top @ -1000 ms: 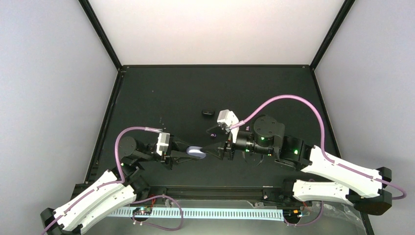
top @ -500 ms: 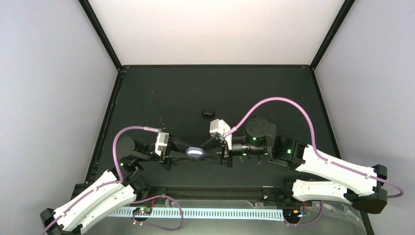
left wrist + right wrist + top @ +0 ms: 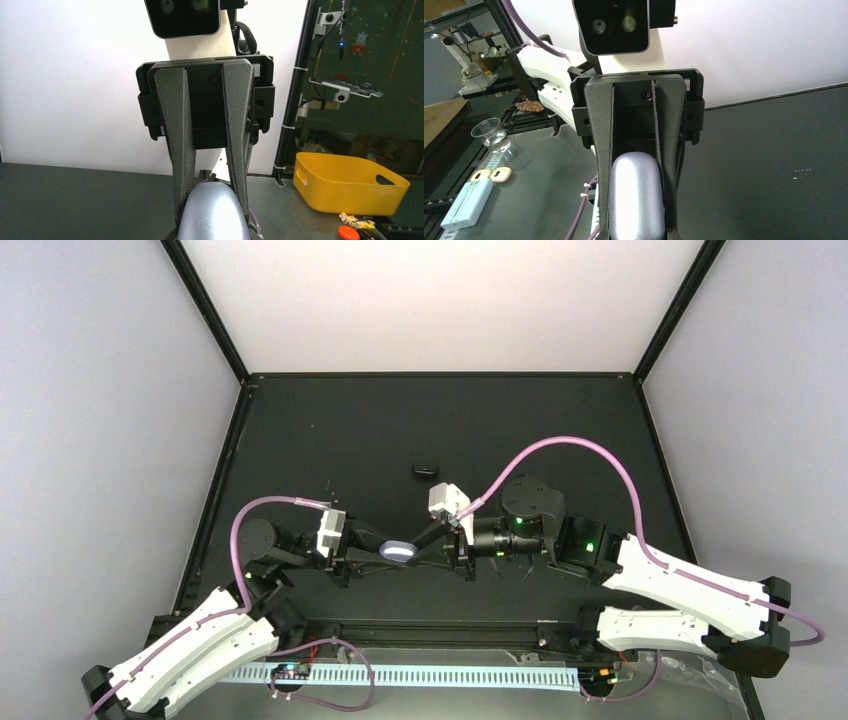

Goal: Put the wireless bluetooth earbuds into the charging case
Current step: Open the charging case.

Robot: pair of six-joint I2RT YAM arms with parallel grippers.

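Left arm (image 3: pixel 190 645), right arm (image 3: pixel 690 585) nose to nose, both jaws clamped on case (image 3: pixel 400 551)

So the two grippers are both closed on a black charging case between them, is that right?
Not quite: the charging case between them is pale lavender, not black. The right wrist view shows it clamped in the left gripper, and the left wrist view shows the right gripper closed on its other end. A small black object lies apart on the table.

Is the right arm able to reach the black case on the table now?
Probably not yet: the right fingers and the left fingers both grip the lavender case. Nothing covers the black case.
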